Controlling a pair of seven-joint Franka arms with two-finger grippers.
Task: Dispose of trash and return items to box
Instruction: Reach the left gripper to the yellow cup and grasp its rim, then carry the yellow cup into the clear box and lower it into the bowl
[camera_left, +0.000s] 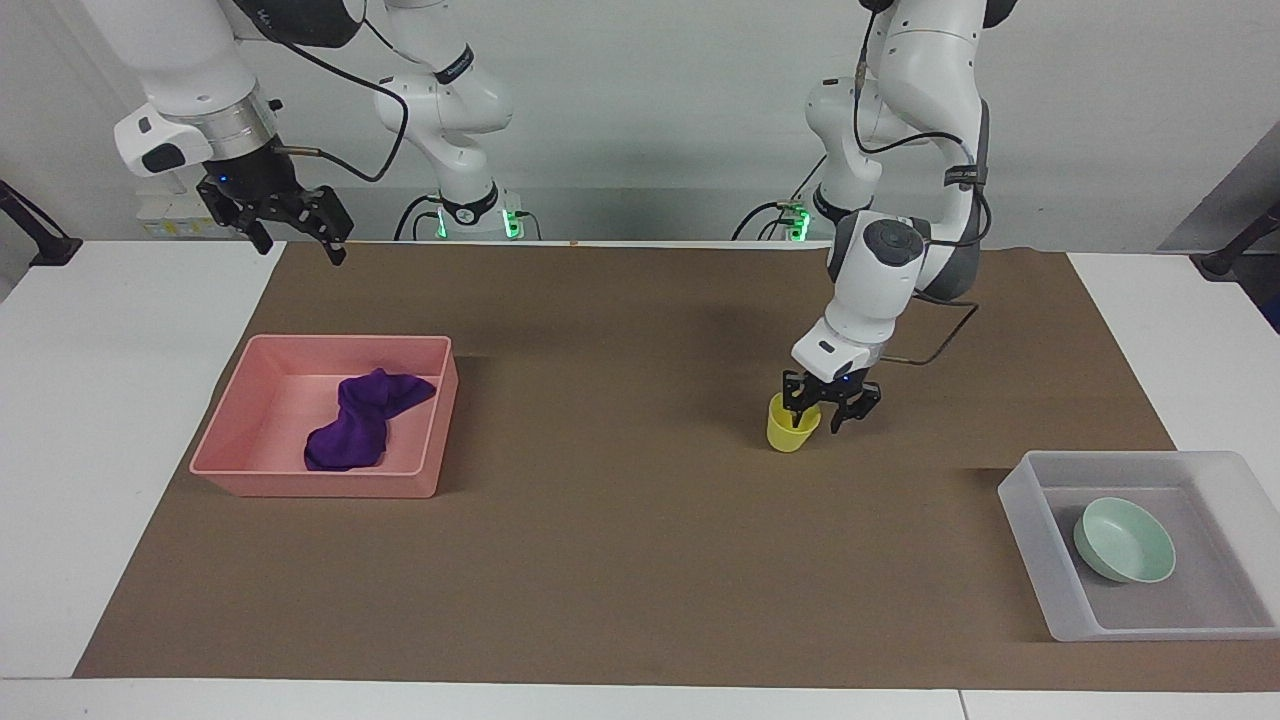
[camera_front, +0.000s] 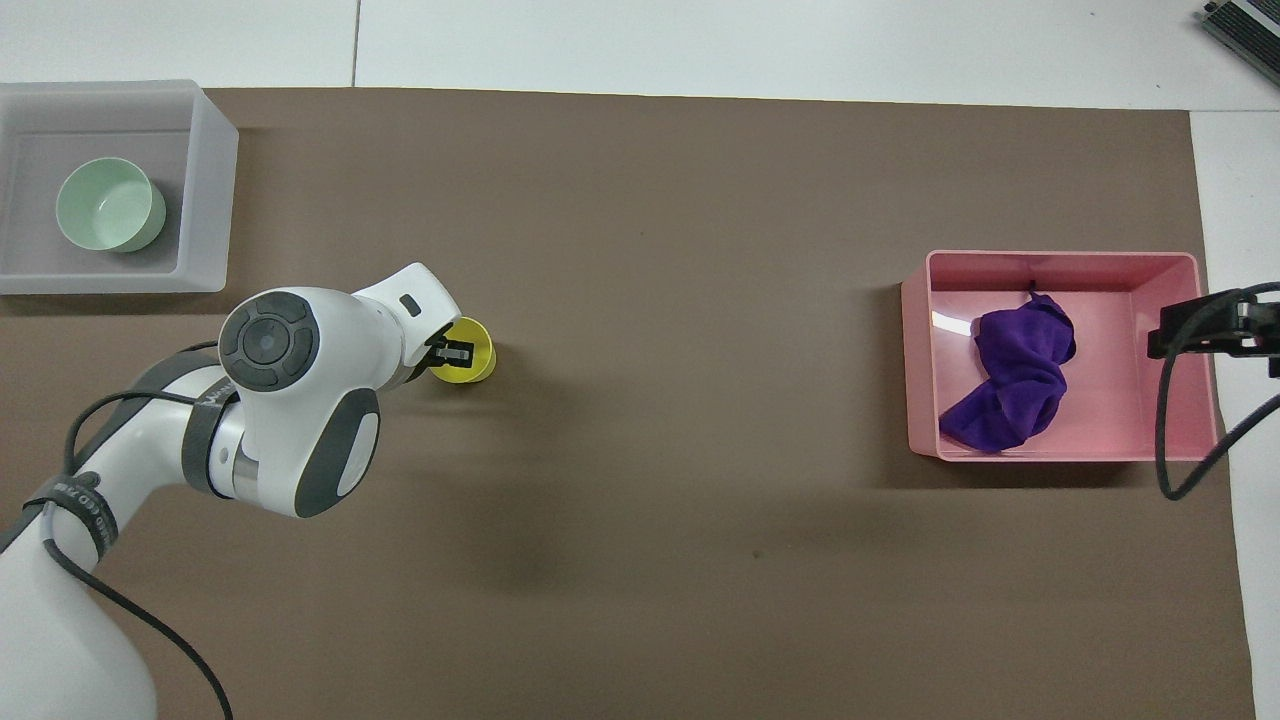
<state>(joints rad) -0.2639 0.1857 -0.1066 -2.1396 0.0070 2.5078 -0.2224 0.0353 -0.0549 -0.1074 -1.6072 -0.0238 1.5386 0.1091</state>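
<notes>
The right gripper (camera_left: 290, 232) waits raised over the outer end of the pink tray at the right arm's end of the surface, its fingers spread and holding nothing. Below it sits the pink tray (camera_left: 425, 425) with the purple cloth rag (camera_left: 358, 420) lying crumpled inside, so the trash looks dealt with. Toward the left arm's end, the yellow cup (camera_left: 790, 432) stands upright on the mat, and the left gripper (camera_left: 822, 408) is at its rim, one finger inside the mouth and the other outside the wall on the side toward the bin; the fingers look only partly closed, not yet clamped. To grasp well, it should probably sink a little lower so the pads bite more wall, then close gently so the light cup is neither tipped nor squashed, and lift straight up. Farthest out at that end is the frosted white bin (camera_left: 1035, 540), the mint-green bowl (camera_left: 1122, 540) already in it. Nothing stands between cup and bin; the cup should go down beside the bowl, in the bare part of the bin.
</notes>
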